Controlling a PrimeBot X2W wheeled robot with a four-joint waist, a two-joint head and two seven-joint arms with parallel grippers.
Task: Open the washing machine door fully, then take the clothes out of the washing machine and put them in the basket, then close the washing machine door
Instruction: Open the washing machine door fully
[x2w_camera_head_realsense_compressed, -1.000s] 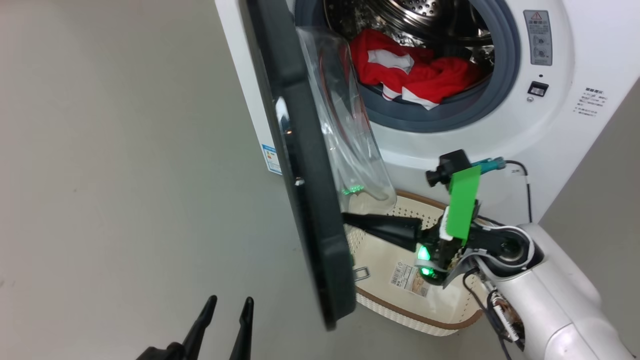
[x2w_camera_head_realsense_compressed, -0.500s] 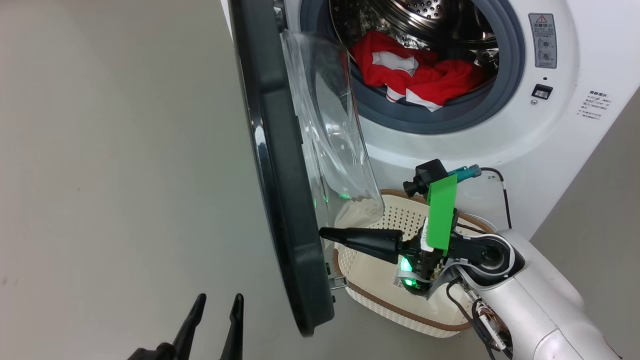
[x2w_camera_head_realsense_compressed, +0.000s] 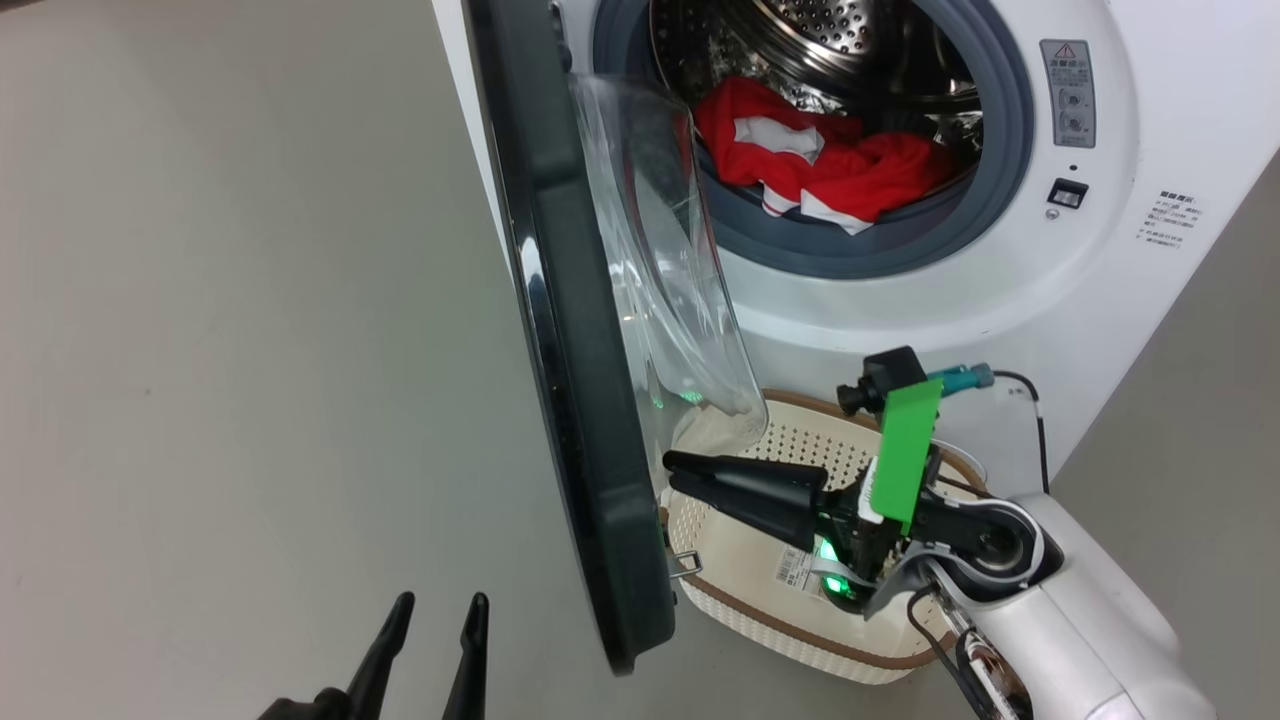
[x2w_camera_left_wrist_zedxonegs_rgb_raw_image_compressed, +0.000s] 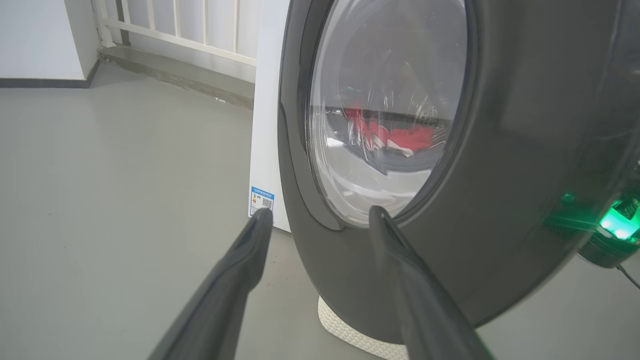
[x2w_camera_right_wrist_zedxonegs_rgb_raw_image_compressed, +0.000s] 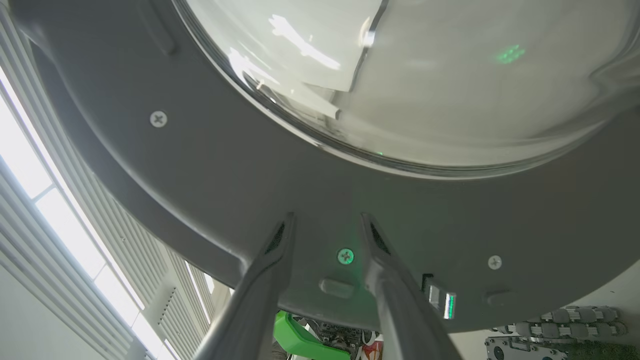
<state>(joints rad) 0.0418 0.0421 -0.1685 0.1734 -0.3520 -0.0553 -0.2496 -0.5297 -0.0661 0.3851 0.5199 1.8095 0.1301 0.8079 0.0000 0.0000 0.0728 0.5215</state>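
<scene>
Bare grey floor (x2w_camera_head_realsense_compressed: 250, 300) is seen at far left, and low over it the left hand (x2w_camera_head_realsense_compressed: 440, 605) is shown with its two dark fingers parted and nothing between them. In the left wrist view this hand (x2w_camera_left_wrist_zedxonegs_rgb_raw_image_compressed: 320, 215) is pointed at the outer face of the washing machine door (x2w_camera_left_wrist_zedxonegs_rgb_raw_image_compressed: 500, 150), near it but apart.

The door (x2w_camera_head_realsense_compressed: 570, 400) is caught edge-on in the head view. Its black rim is seen running from the top of the picture down toward the bottom, roughly square to the front of the washing machine (x2w_camera_head_realsense_compressed: 900, 320), with the clear glass bowl (x2w_camera_head_realsense_compressed: 670, 280) bulging rightward. The door is judged only partly open.

Just right of the rim's lower part, the right hand (x2w_camera_head_realsense_compressed: 672, 470) is stretched level over the cream basket (x2w_camera_head_realsense_compressed: 760, 625), with its fingers aimed leftward at the door's inner face. In the right wrist view that hand (x2w_camera_right_wrist_zedxonegs_rgb_raw_image_compressed: 327, 217) is shown slightly parted with nothing gripped, its tips right at the grey inner rim below the glass. Whether contact is made cannot be told.

The door is thus placed to the left of the right hand, the nearer one on the side from which a push would swing it wider.

Further right, the red and white clothes (x2w_camera_head_realsense_compressed: 820, 165) are seen heaped at the front lip of the steel drum (x2w_camera_head_realsense_compressed: 830, 30), beyond the basket and well apart from both hands.
</scene>
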